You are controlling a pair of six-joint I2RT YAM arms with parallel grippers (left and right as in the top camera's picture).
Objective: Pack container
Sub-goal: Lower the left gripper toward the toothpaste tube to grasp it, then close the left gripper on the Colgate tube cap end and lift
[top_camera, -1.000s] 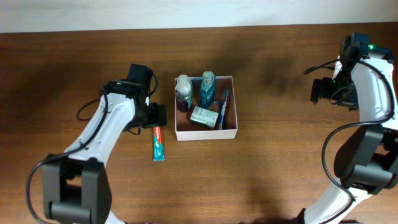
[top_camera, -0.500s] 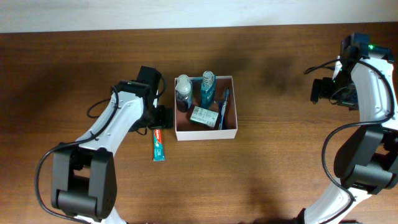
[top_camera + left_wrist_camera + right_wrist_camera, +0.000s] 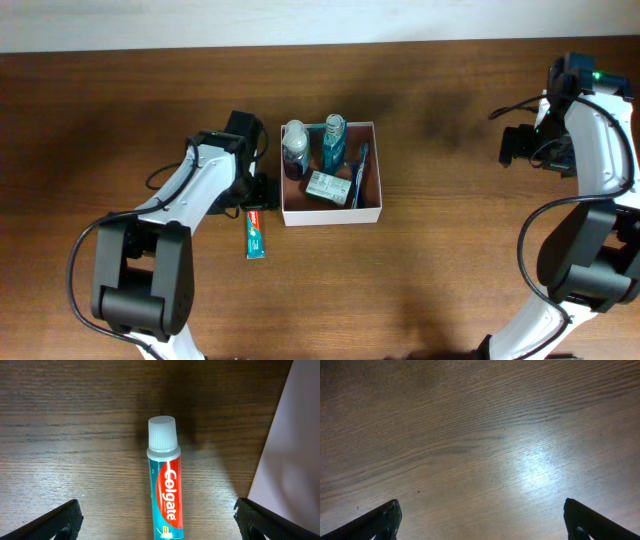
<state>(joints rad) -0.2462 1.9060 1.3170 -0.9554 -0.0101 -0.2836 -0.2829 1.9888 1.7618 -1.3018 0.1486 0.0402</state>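
Observation:
The container is a square white-walled box with a reddish-brown floor at the table's middle. It holds a dark bottle, a teal bottle, a green-and-white soap box and a blue toothbrush. A Colgate toothpaste tube lies on the table just left of the container, white cap toward the far side. My left gripper is open above the tube's cap end. In the left wrist view the tube lies between the open fingers, with the container's wall at right. My right gripper is open and empty at the far right.
The right wrist view shows only bare wooden table between the open fingers. A pale wall edge runs along the far side of the table.
My left gripper has moved right and toward the near side, from beside the tube's cap to over it and closer to the container. The right arm has not moved.

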